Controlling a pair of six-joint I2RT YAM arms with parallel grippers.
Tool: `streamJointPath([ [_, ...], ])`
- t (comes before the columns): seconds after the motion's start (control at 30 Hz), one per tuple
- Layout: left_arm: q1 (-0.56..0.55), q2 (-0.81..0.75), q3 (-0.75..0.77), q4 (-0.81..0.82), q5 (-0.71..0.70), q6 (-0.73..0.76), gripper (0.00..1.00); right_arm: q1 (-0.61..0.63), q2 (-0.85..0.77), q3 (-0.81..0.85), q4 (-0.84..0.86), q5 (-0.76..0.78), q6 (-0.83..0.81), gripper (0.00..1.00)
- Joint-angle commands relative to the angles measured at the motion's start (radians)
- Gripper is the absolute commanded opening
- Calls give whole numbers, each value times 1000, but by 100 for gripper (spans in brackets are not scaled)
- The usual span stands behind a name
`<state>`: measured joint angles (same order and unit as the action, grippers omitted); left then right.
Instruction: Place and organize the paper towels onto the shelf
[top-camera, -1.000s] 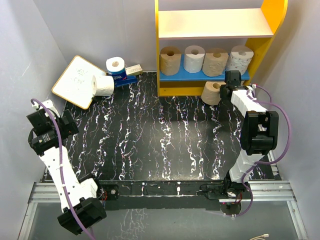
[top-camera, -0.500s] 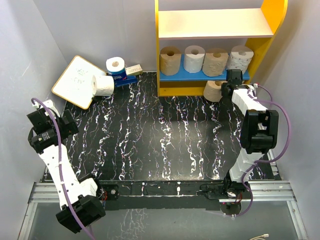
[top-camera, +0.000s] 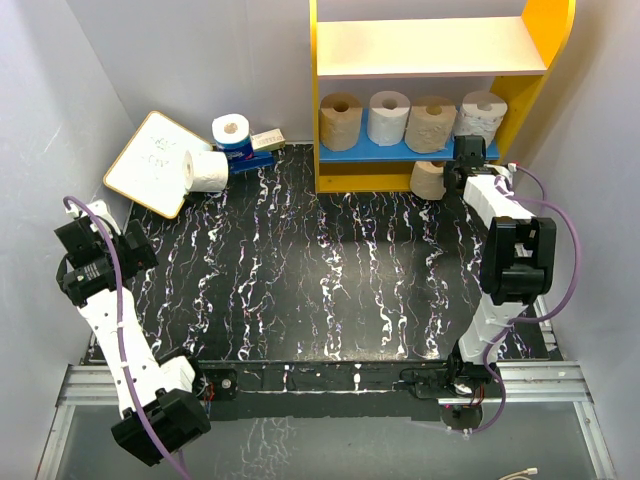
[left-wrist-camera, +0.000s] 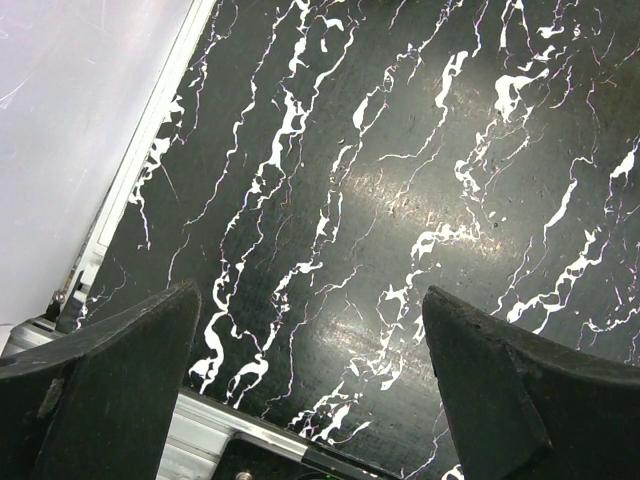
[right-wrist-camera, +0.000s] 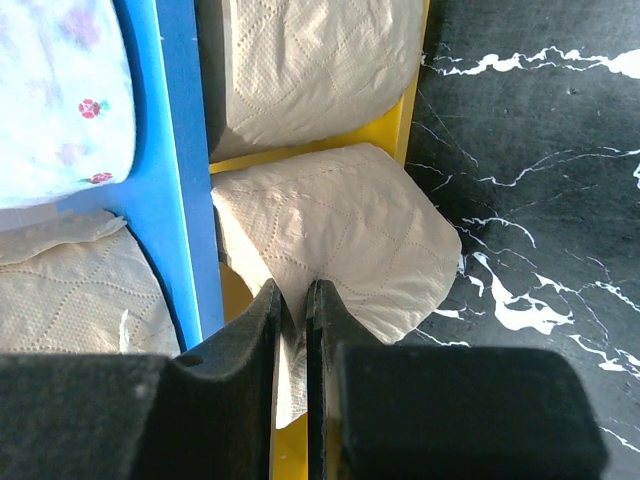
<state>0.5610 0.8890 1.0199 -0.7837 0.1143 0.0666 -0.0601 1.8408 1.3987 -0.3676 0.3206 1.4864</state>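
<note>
Black white-veined tabletop (top-camera: 300, 270) carries the yellow-framed shelf (top-camera: 318, 100) at its far edge, with four paper towel rolls (top-camera: 388, 116) standing in a row on its blue lower board (top-camera: 400, 152). The right gripper (right-wrist-camera: 292, 300) is clenched on a fold of a tan roll (right-wrist-camera: 340, 240) that touches the shelf's yellow base. The left gripper (left-wrist-camera: 310, 300) hangs with jaws spread wide over the table's left edge, well apart from a white roll (top-camera: 208, 170) and a blue-wrapped roll (top-camera: 232, 135) beside the writing board (top-camera: 150, 160).

Four rolls (top-camera: 388, 117) are sitting on the blue board (top-camera: 390, 152) of the shelf (top-camera: 314, 100); a tan roll (top-camera: 428, 178) is resting against its yellow base; two white rolls (top-camera: 208, 170) are lying near the far-left corner.
</note>
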Motion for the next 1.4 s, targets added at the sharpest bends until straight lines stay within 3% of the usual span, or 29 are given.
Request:
streamJointPath([
  [0.0, 6, -3, 0, 11, 1, -5, 93, -5, -15, 50, 195, 54, 26, 0],
  [0.4, 7, -4, -3, 13, -8, -8, 93, 0, 44, 39, 313, -39, 48, 0],
  [0.5, 7, -5, -4, 14, -10, -8, 93, 3, 28, -34, 445, -90, 18, 0],
  [0.7, 8, -6, -3, 14, -11, -7, 93, 8, 3, -56, 450, -131, 14, 46],
  [0.87, 8, -8, -3, 14, -12, -7, 93, 9, -60, -81, 408, -142, -27, 71],
  [1.07, 8, -11, -3, 14, -8, -7, 93, 8, -169, -113, 293, -174, -100, 78],
  [1.1, 8, -13, -2, 14, -7, -8, 93, 9, -190, -133, 282, -185, -112, 81],
  [1.13, 7, -15, -3, 14, -6, -7, 93, 8, -211, -153, 280, -196, -123, 93],
  [1.17, 8, -15, -3, 14, -4, -7, 93, 8, -228, -176, 279, -202, -132, 98],
  [1.37, 7, -15, -3, 14, 0, -4, 93, 8, -292, -262, 288, -210, -225, 98],
])
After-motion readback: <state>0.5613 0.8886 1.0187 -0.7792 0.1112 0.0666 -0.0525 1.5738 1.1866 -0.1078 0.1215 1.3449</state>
